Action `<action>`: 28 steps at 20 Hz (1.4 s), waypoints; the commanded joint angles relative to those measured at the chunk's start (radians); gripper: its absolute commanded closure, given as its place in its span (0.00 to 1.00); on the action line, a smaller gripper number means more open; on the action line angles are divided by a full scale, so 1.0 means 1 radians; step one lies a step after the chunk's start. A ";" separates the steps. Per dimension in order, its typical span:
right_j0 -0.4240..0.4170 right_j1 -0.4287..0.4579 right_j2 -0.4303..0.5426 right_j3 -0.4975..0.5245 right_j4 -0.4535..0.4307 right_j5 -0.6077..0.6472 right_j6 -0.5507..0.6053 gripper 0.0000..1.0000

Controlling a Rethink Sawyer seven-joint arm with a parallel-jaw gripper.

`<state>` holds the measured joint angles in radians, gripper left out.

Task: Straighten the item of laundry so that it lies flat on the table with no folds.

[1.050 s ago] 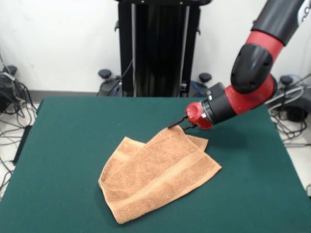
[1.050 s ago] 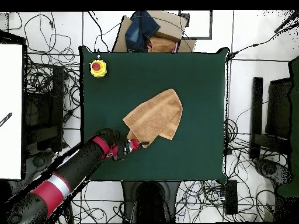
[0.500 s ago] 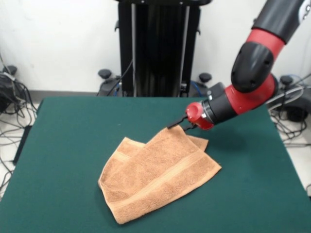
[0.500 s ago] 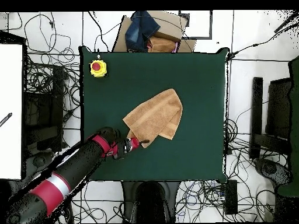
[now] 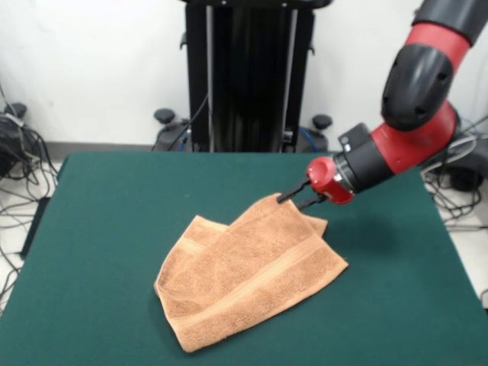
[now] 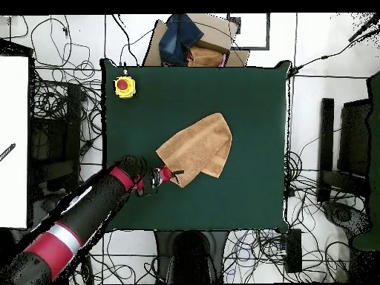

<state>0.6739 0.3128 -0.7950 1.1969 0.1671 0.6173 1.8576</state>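
The item of laundry (image 5: 248,271), a peach-orange terry towel, lies folded over itself on the green table (image 5: 107,229); a lower layer peeks out at its far corners. In the overhead view the towel (image 6: 197,148) sits near the table's middle. My gripper (image 5: 294,198) is at the towel's far raised corner, its two black fingers (image 5: 287,193) apart with the corner loose between them. From above, the gripper (image 6: 176,175) is at the towel's lower tip.
A yellow box with a red button (image 6: 124,86) stands in one table corner. A cardboard box with dark blue cloth (image 6: 190,38) sits just beyond the table's far edge. Cables cover the floor all around.
The gripper has shifted at the towel's corner, to the right in the front view. The towel's corner has settled slightly; the rest lies as before.
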 commanded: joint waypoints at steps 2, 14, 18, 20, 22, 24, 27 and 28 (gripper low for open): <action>-0.012 -0.046 0.047 -0.082 0.015 0.092 0.186 0.00; -0.036 0.082 0.003 -0.172 0.033 -0.024 0.265 0.00; -0.054 0.103 0.011 -0.185 0.036 -0.076 0.268 0.00; -0.055 0.071 0.038 -0.154 0.035 -0.026 0.243 0.00; -0.048 0.037 0.055 -0.120 0.032 0.004 0.225 0.00; -0.039 0.016 0.059 -0.099 0.029 0.037 0.212 0.00; -0.035 0.022 0.058 -0.102 0.033 0.085 0.212 0.00; -0.031 0.018 0.062 -0.091 0.033 0.091 0.213 0.00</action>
<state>0.6586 0.3401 -0.8335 1.1105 0.1669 0.6249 1.8576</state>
